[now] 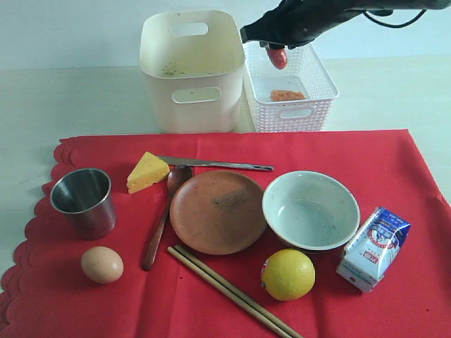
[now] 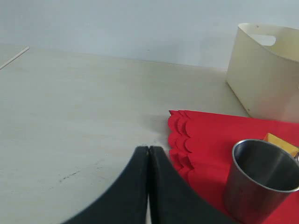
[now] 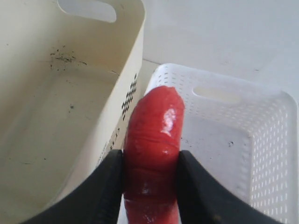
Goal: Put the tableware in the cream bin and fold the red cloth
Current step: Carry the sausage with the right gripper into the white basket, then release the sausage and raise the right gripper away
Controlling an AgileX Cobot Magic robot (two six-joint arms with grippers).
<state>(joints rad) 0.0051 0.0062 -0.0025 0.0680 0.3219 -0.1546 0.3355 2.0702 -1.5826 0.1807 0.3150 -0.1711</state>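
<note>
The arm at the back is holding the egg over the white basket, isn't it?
Not the egg. The right end effector is holding a glossy red sausage-like item over the white basket, as the right wrist view shows. The egg lies on the red cloth.

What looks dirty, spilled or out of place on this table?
Nothing is spilled or tipped over. The cream bin has dark specks on its inner wall, the white bowl shows faint specks inside, and the brown plate carries a dark smear near its middle. They look used, not clean.
</note>
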